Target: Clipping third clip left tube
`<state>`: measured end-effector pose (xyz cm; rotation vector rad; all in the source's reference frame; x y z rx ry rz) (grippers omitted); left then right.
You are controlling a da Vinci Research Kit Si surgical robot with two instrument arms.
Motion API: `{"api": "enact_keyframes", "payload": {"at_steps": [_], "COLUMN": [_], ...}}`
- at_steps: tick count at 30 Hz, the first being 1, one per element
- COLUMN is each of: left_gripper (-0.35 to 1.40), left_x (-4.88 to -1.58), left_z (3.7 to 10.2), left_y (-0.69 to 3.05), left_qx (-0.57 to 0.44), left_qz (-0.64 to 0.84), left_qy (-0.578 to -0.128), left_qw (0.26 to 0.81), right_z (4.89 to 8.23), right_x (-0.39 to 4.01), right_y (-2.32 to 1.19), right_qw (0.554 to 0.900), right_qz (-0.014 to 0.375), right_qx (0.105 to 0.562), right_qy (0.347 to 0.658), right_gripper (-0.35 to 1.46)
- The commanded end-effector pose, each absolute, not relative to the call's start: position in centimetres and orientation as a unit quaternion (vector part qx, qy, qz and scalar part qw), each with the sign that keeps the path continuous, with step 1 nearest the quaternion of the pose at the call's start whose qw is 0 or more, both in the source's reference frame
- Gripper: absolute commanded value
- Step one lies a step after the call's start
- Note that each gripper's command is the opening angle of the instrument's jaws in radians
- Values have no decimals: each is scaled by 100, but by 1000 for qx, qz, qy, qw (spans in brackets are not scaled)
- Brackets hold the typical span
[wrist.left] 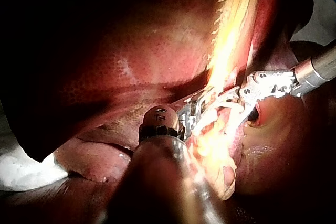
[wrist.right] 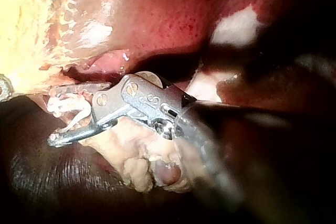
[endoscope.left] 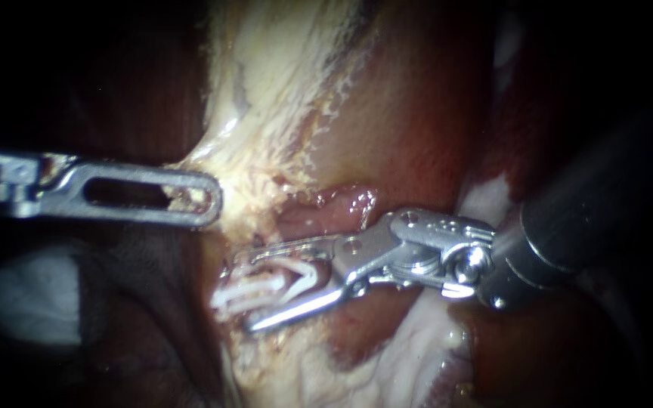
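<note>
Right instrument [endoscope.left: 245, 293] | jaws stood apart, gripping an open clip [endoscope.left: 296, 273] astride the tube [endoscope.left: 304, 291] | judged: needed square seating just beside the placed clips [endoscope.left: 239, 296]

We see a white clip [endoscope.left: 301, 273] spread open in a V inside the pincer of our right instrument [endoscope.left: 246, 294]. Both halves of the pincer touch its legs, and its mouth faces the tube [endoscope.left: 266, 347], a pale, ragged strand. Closed clips [endoscope.left: 237, 297], also white, lie across that tube just beside the open one.
</note>
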<state>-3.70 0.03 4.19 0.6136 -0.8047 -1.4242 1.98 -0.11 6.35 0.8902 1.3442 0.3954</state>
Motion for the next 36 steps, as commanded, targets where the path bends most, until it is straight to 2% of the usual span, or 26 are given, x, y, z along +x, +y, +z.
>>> {"api": "enact_keyframes", "payload": {"at_steps": [1, 21, 36], "left_gripper": [-35, -35, -35], "left_x": [-371, -366, -364], "left_z": [419, 415, 414], "left_y": [3, 5, 4], "left_qx": [269, 271, 271], "left_qz": [-625, -624, -624], "left_qy": [-353, -353, -352], "left_qw": [642, 642, 642], "right_z": [634, 628, 632], "right_x": [198, 190, 186], "right_y": [-11, -14, -10], "right_qw": [675, 681, 704], "right_qz": [176, 189, 212], "right_qx": [396, 380, 351], "right_qy": [597, 596, 580], "right_gripper": [60, 60, 60]}}
